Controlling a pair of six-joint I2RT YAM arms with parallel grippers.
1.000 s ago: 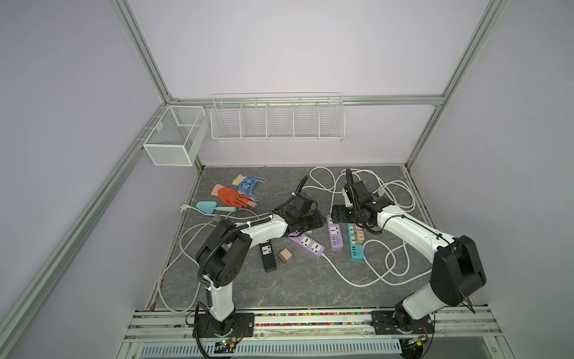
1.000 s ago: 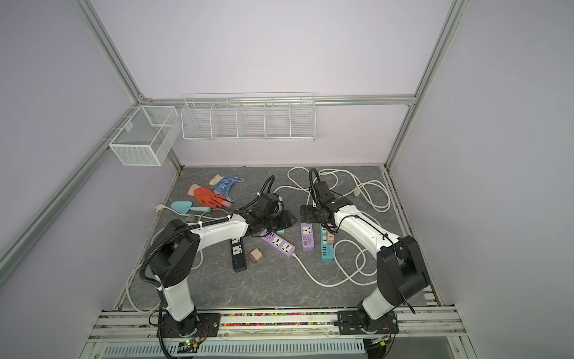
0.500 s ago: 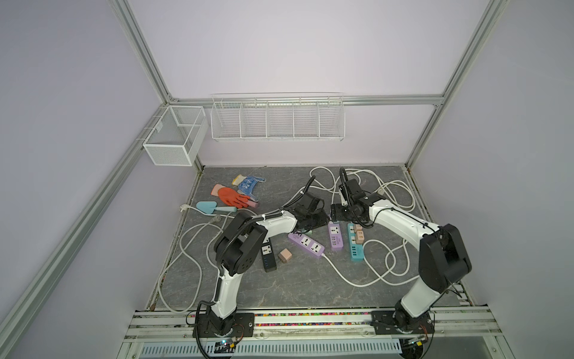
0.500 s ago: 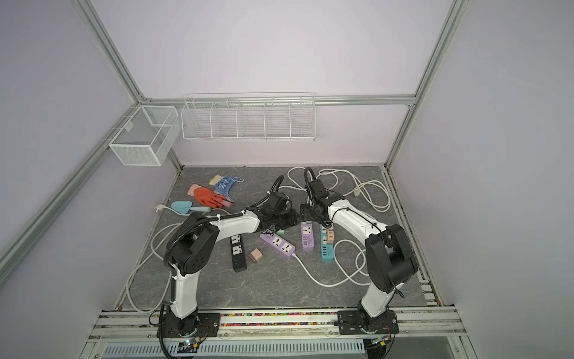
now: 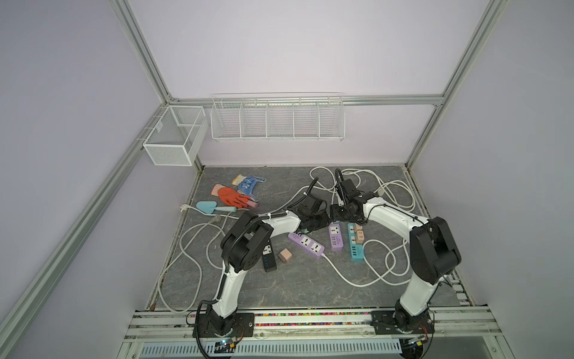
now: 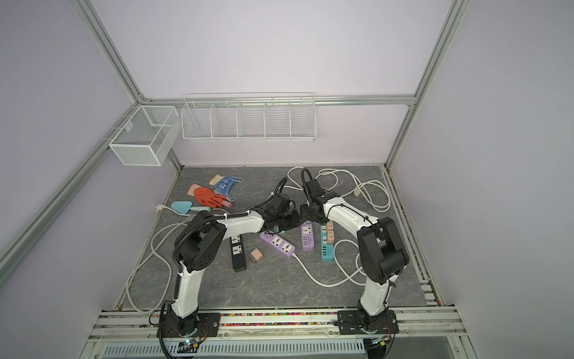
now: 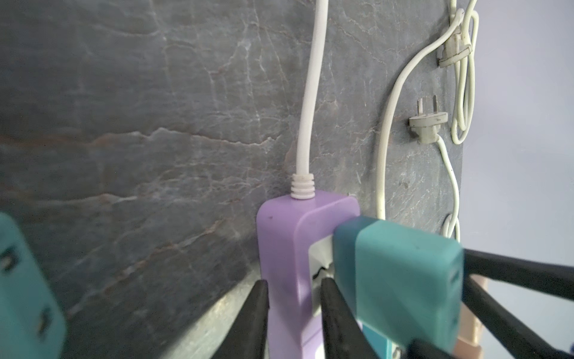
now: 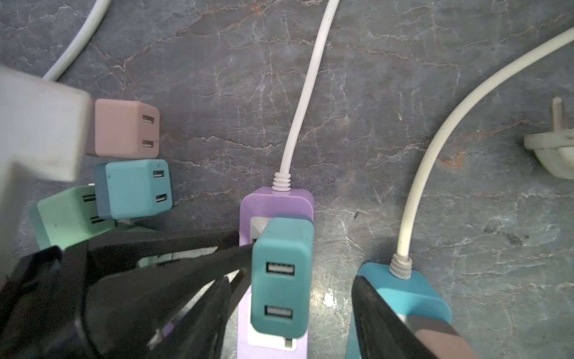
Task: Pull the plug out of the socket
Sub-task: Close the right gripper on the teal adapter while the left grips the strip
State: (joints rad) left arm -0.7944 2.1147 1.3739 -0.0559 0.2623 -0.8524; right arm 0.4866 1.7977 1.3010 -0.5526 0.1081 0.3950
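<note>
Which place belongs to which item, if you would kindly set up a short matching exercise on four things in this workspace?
Things:
1. teal adapter
2. orange glove
3. pink cube adapter
4. mesh basket

Places:
A. loose on the table beside the black power strip
B. plugged into the purple power strip
C. next to the blue glove
D. hung on the side rail, above the table

Pairs: 1-B, 2-C, 3-A, 4-D.

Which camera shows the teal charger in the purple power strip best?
Right wrist view: the teal charger faces it, both ports visible, seated in the purple power strip. Left wrist view shows only its side; both top views hide it under the arms.
</note>
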